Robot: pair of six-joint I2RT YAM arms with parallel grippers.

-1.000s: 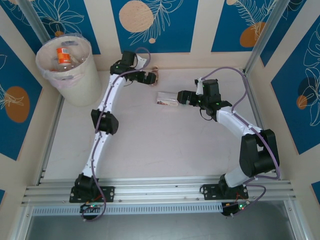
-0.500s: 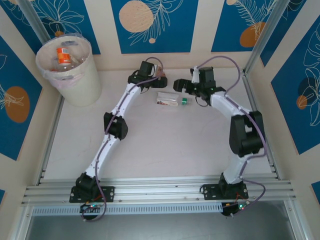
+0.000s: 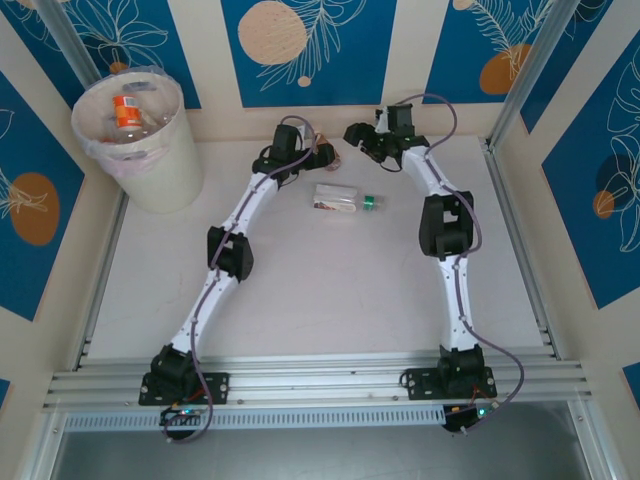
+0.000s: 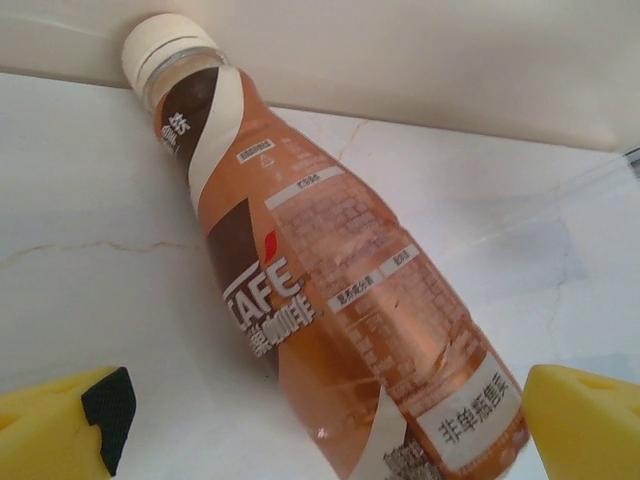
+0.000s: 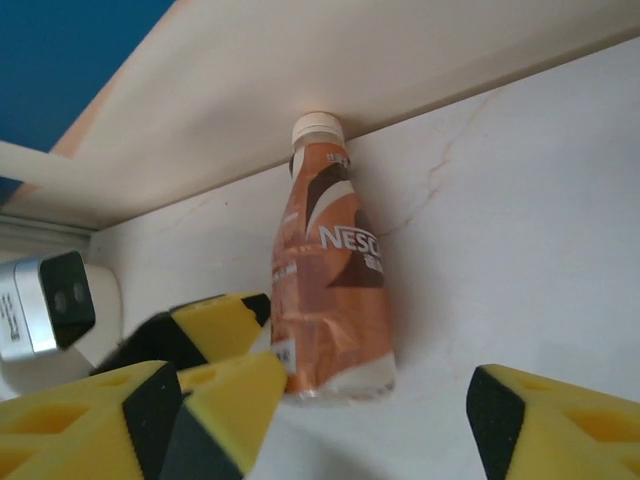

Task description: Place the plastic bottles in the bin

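A brown-labelled coffee bottle (image 4: 330,300) with a white cap lies on the table, cap against the back wall (image 5: 330,280). My left gripper (image 4: 320,430) is open, its yellow fingers either side of the bottle's lower half without touching it. My right gripper (image 5: 370,420) is also open, just short of the bottle's base, and one left finger (image 5: 215,320) lies beside the bottle. From above, both grippers (image 3: 322,155) (image 3: 352,135) meet at the back wall. A clear bottle (image 3: 345,200) with a green cap lies just in front. The bin (image 3: 150,165) stands far left with an orange-labelled bottle (image 3: 128,110) inside.
The back wall (image 5: 250,110) runs directly behind the coffee bottle. Metal rails (image 3: 510,220) edge the table's right and left sides. The left wrist's silver camera housing (image 5: 45,300) shows close beside my right gripper.
My right arm left the green-capped bottle and stretched out to the back wall. My left gripper slid right along the wall to straddle the coffee bottle.
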